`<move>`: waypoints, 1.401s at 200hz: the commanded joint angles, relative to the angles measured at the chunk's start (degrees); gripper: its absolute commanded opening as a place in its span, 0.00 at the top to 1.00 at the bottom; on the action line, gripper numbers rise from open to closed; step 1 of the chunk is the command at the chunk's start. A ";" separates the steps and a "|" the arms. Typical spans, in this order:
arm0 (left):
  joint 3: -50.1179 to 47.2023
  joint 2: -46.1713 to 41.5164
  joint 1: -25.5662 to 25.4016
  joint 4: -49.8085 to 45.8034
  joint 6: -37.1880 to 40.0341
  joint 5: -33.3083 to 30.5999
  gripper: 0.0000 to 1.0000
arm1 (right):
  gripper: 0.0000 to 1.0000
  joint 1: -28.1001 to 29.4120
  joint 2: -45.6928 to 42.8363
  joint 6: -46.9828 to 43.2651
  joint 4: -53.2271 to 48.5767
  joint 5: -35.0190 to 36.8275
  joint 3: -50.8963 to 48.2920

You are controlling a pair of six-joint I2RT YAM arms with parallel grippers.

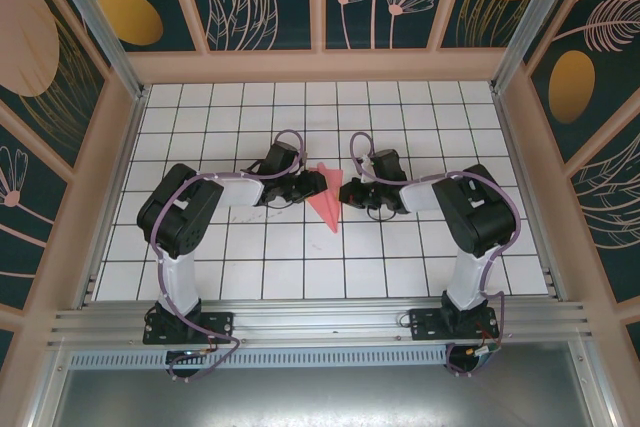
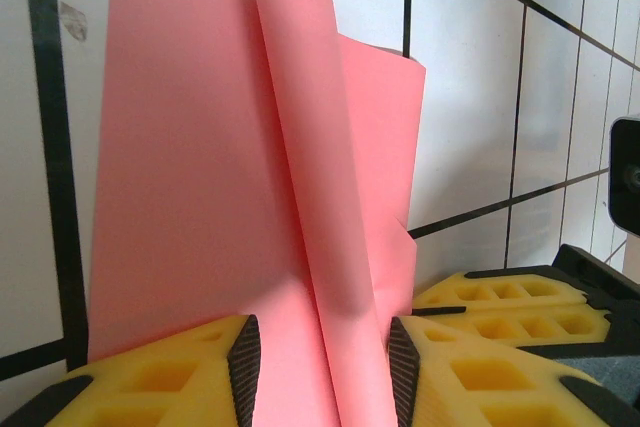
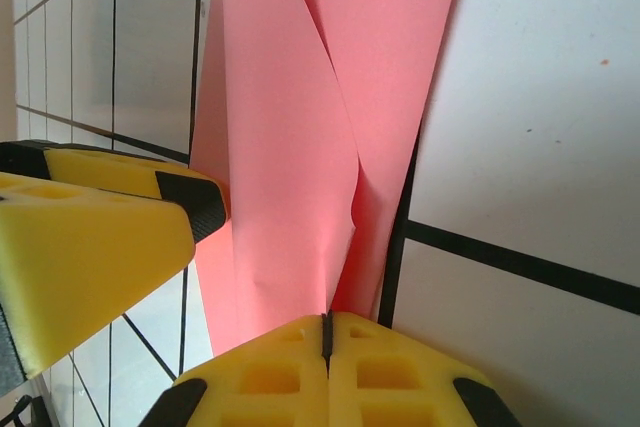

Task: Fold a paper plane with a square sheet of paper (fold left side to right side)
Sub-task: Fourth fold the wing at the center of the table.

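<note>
The paper plane point(image 1: 326, 199) lay on the white grid-lined table point(image 1: 420, 257), near its centre, between the two grippers. From above it read as a narrow pink-red wedge, its broad end toward the far wall and its point toward the arm bases. The paper was plain and unmarked. In the left wrist view the paper plane point(image 2: 190, 207) showed a flat lower layer with one long flap standing up off it in a soft curl, not pressed flat. The left gripper point(image 1: 312, 185) sat at the wedge's left edge; its fingers point(image 2: 245, 352) were apart, one on either side of the raised flap, and no clamping was evident. The right gripper point(image 1: 346, 193) sat at the right edge with its fingers point(image 3: 270, 362) pressed fully together, their tips touching the paper plane point(image 3: 285, 147), where overlapping layers met along a slanted crease. Whether any paper was pinched between them could not be determined.
</note>
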 commanded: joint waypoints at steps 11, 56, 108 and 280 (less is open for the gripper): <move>0.03 0.83 -0.14 -4.08 1.77 -2.47 0.57 | 1.00 0.04 0.54 -2.32 -3.95 1.51 2.54; 0.47 -2.88 -0.11 -4.07 2.22 -2.06 0.54 | 1.00 0.33 2.45 -3.30 -9.27 2.94 3.59; 2.71 -6.25 -0.13 -5.14 2.86 -0.91 0.51 | 1.00 1.58 5.12 -3.91 -11.75 3.90 5.17; 11.85 6.48 -0.22 -6.39 4.66 3.89 0.71 | 1.00 2.26 5.33 -5.75 -14.42 4.82 6.58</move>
